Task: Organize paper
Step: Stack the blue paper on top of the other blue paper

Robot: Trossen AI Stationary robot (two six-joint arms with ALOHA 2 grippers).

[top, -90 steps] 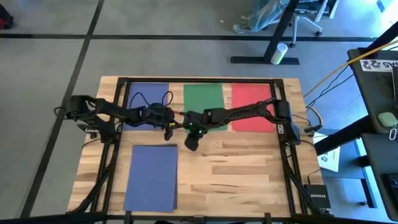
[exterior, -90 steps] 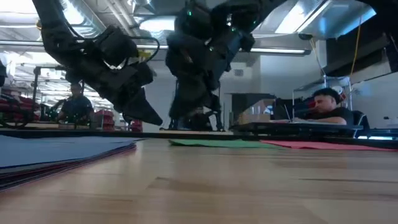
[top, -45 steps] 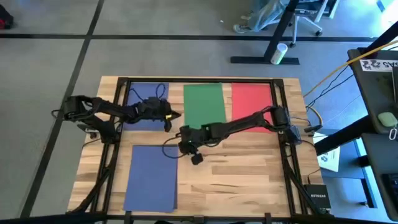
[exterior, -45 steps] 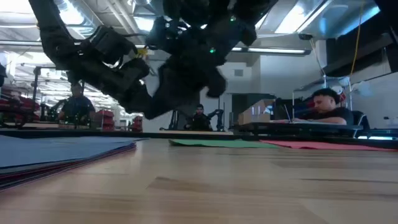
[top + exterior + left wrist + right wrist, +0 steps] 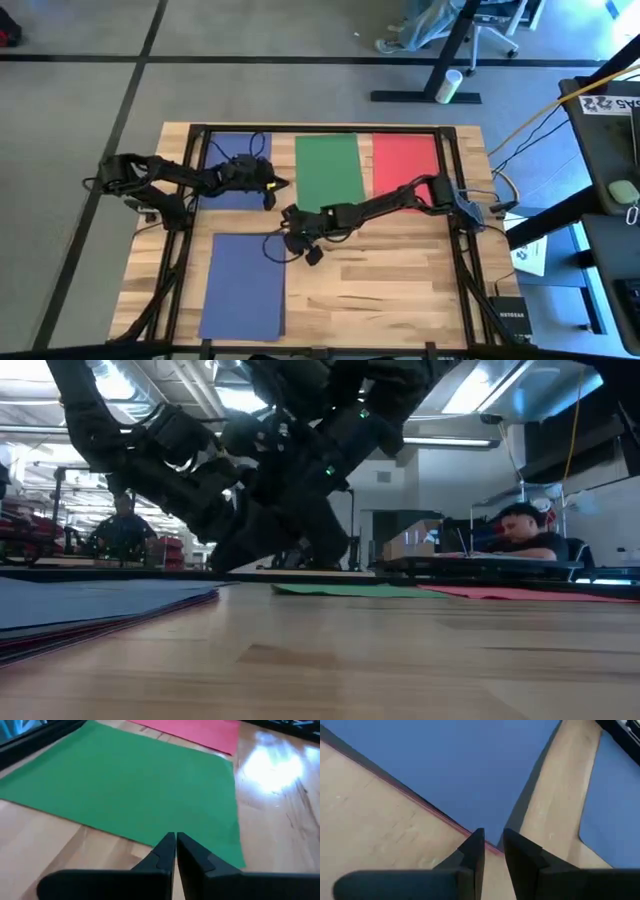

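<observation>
Paper stack [image 5: 243, 285], blue on top, lies front-left: thin, limp, slippery, best pinched at its corner. Right gripper [image 5: 493, 851], slightly parted, is poised there; left gripper [image 5: 175, 851] is closed empty.

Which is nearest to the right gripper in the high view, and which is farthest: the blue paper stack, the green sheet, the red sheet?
From the right gripper:
1. Blue paper stack, front left, right beside it.
2. Green paper sheet, back middle.
3. Red paper sheet, back right.

blue sheet [image 5: 238, 168]: flat, far left
green sheet [image 5: 328, 167]: flat, far middle
red sheet [image 5: 400, 165]: flat, far right
stack [image 5: 243, 285]: blue-topped, near left
</observation>
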